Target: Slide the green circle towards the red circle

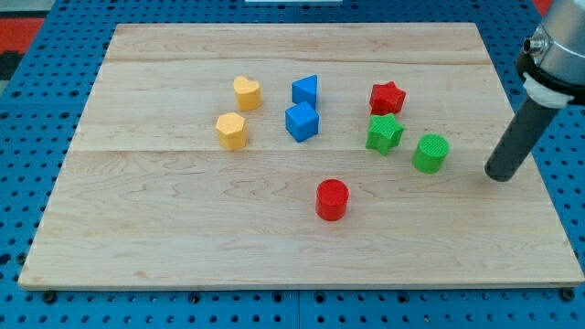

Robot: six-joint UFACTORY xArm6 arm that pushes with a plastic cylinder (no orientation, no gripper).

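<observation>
The green circle (pixel 430 153) stands on the wooden board at the view's right. The red circle (pixel 332 199) stands lower and to the view's left of it, near the board's middle. My tip (pixel 499 175) rests on the board to the view's right of the green circle, a short gap away, not touching it. The dark rod rises from the tip towards the view's top right.
A green star (pixel 385 133) stands just left of the green circle, with a red star (pixel 388 97) above it. Two blue blocks (pixel 303 121) (pixel 306 90) stand near the middle. A yellow heart (pixel 247 92) and a yellow hexagon (pixel 231 131) stand at the left. The board's right edge (pixel 539 183) is close to my tip.
</observation>
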